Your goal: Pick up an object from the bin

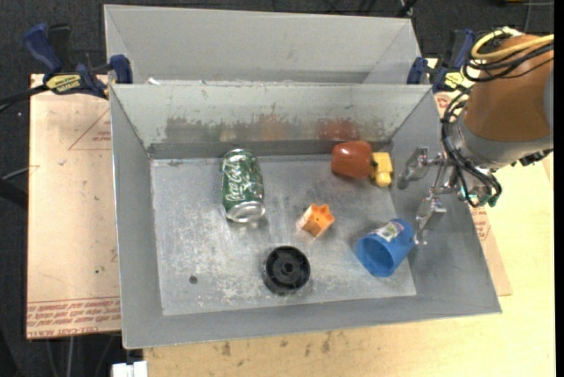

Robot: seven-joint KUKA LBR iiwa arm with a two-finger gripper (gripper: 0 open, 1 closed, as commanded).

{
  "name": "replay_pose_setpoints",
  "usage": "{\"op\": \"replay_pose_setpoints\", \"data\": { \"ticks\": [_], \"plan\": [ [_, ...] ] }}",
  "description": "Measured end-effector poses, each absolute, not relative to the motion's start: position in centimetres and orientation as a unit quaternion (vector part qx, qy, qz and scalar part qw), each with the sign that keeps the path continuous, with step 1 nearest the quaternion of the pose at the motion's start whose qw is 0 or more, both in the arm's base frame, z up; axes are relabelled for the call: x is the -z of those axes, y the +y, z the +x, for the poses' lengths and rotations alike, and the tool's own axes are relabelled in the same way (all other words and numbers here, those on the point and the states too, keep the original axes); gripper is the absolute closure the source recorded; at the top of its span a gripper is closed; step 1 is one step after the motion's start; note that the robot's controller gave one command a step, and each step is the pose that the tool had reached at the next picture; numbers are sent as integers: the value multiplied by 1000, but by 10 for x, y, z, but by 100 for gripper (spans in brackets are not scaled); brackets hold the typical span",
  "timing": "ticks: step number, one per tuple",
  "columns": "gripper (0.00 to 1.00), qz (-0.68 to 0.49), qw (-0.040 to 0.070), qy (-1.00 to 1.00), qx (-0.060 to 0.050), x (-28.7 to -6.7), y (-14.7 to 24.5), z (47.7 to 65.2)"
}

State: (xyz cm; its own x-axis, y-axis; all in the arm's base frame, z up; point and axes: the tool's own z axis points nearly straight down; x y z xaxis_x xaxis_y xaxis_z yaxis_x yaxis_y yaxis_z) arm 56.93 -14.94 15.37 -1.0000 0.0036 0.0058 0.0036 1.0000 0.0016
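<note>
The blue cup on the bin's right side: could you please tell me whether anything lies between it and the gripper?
Nothing visible does. The gripper hangs close beside the blue cup, at its upper right. The yellow block and red round thing lie farther back by the wall, off that path.

one camera looks down on the grey bin (pixel 132 217) from above its near rim, tilted toward its far wall, close enough to take in the whole bin.
</note>
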Motion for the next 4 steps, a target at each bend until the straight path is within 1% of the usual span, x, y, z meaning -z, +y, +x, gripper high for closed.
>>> {"op": "replay_pose_setpoints", "data": {
  "ticks": [1,2,3,4],
  "plan": [
    [0,0,-1,-1000,0,-158,-149,571],
    [0,86,-1,-996,0,-158,-132,562],
    [100,278,-6,-961,-2,-81,-135,536],
    [100,278,-6,-961,-2,-81,-135,536]
  ]
}}
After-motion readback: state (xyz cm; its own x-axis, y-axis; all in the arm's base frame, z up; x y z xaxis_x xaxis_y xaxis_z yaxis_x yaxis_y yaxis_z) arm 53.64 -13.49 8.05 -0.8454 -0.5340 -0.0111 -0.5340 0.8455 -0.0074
